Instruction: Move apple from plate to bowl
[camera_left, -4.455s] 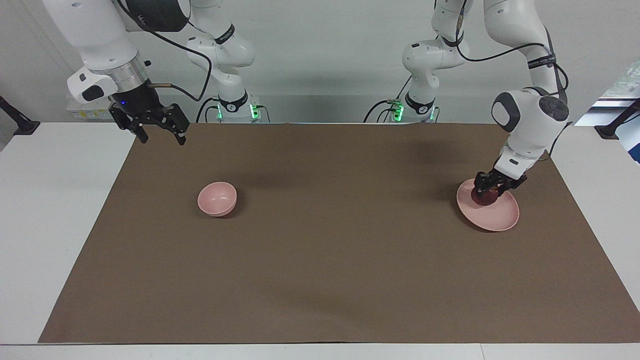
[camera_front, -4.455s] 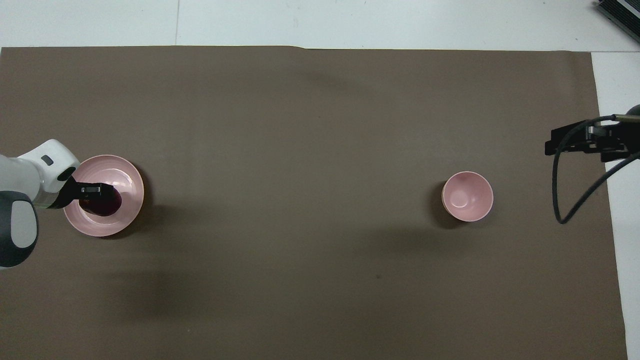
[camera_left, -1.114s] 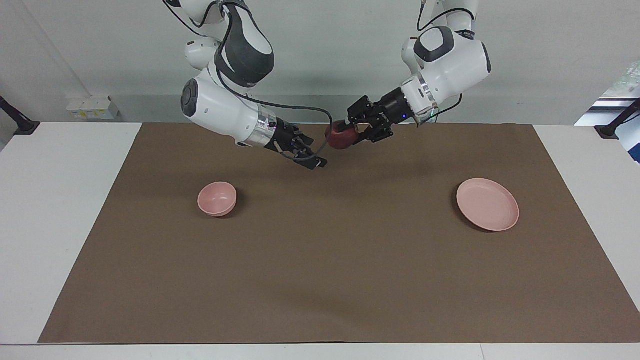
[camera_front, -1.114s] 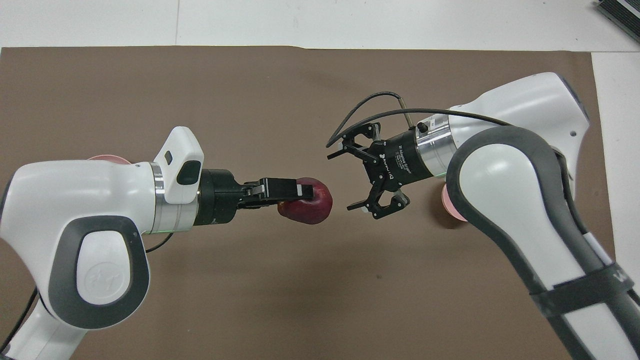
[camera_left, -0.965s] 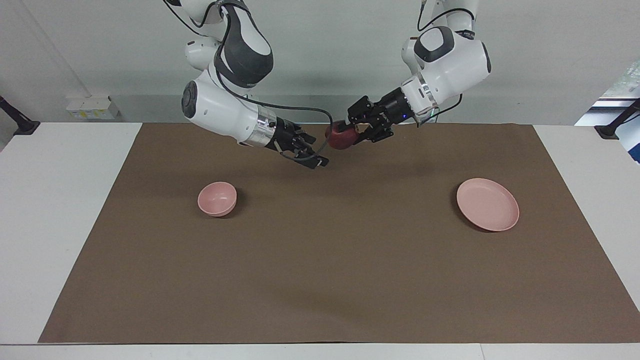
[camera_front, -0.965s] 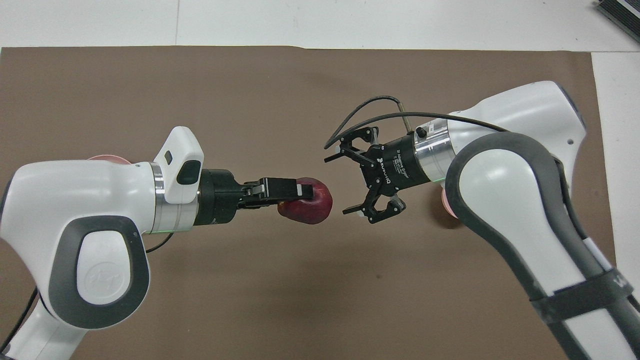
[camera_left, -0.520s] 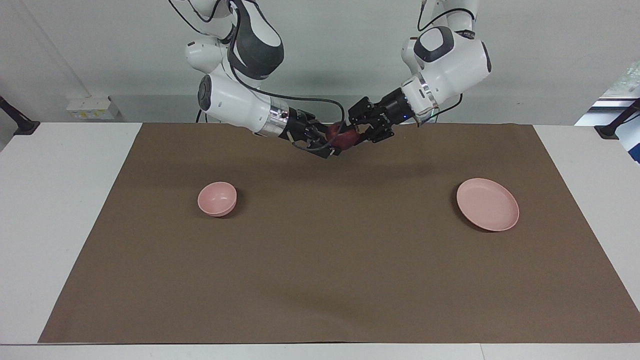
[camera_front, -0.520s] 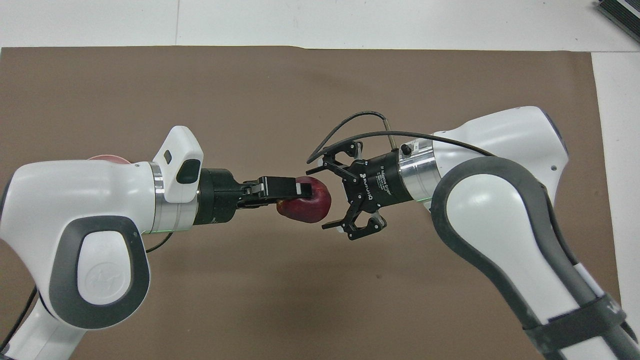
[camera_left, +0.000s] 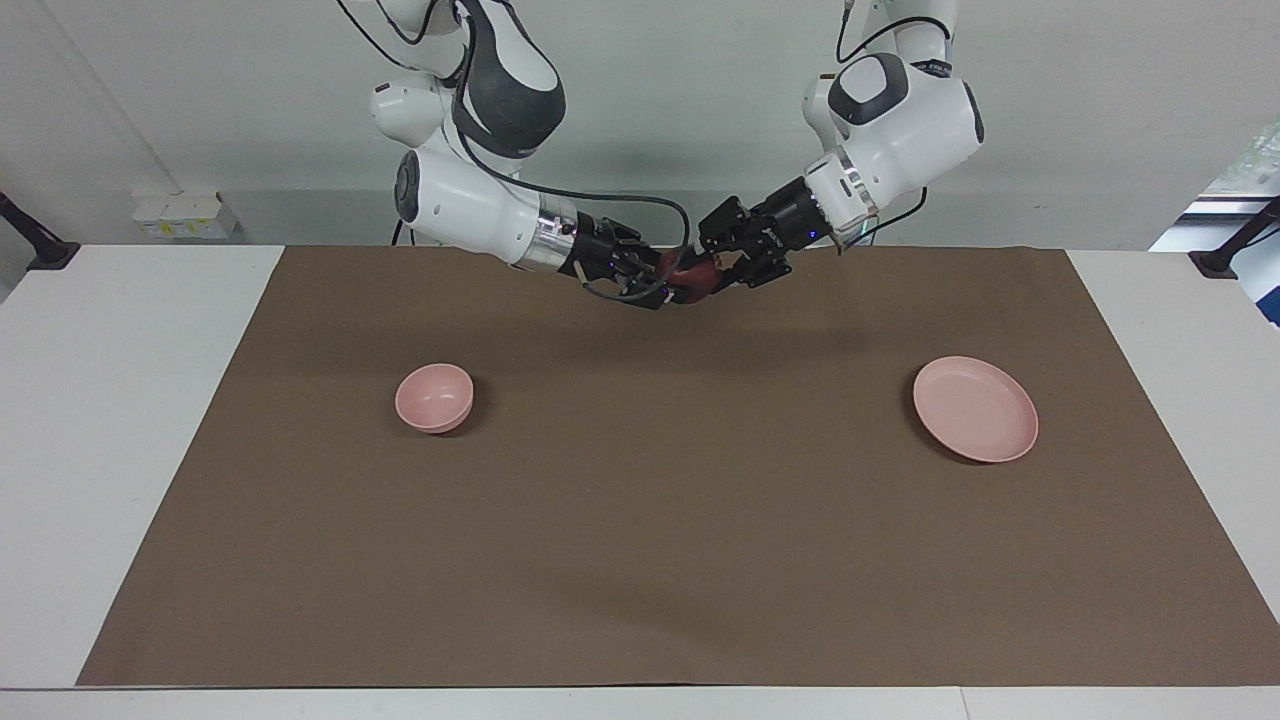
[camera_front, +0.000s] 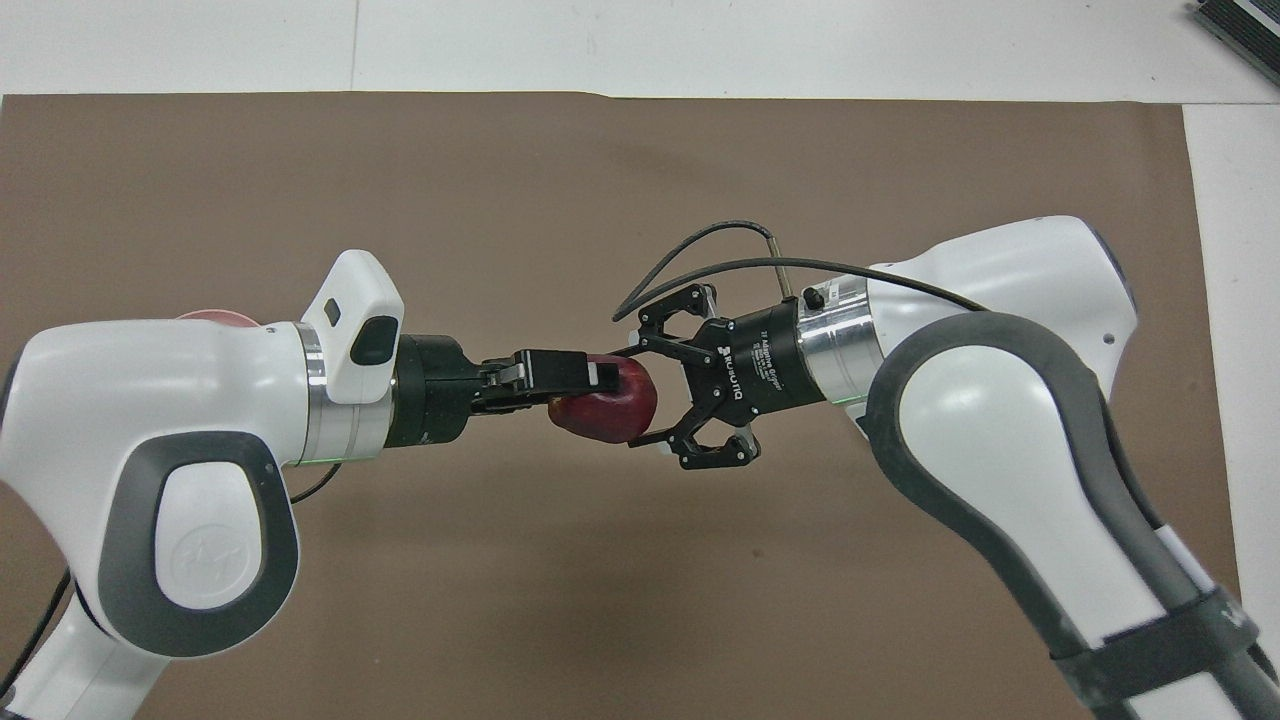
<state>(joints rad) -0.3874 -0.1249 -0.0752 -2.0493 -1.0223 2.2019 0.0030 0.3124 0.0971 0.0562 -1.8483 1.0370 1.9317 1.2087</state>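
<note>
1. In the overhead view the wide, flat, pale pink round plate (camera_front: 205, 317) is almost wholly hidden under the left arm; only a thin pink arc shows. In the facing view it lies bare on the brown mat (camera_left: 640, 520) that covers the white tabletop (camera_left: 110, 420), toward the left arm's end.
2. The left hand (camera_front: 590, 377) is held up over the middle of the mat, its two black fingers clamped on the small, round, dark red apple (camera_front: 605, 408). One finger lies across the top of the apple and covers part of it; the finger below cannot be seen from overhead.
3. The apple is in the air between the two hands, well apart from both dishes. Its stem end and any yellowish patch cannot be made out, so which way it points cannot be told. It looks slightly longer along the line between the two hands. In the facing view only a sliver of red shows (camera_left: 690, 281) among the black fingers.
4. The right hand (camera_front: 640, 395) meets it from the other arm's end, fingers spread wide around the apple's free end. One fingertip (camera_front: 645, 440) sits at the apple's lower edge; whether either finger actually touches the fruit cannot be told.
5. The small, deep, pale pink round bowl (camera_left: 434, 397) stands empty on the mat toward the right arm's end. Overhead, the right arm hides it completely.
</note>
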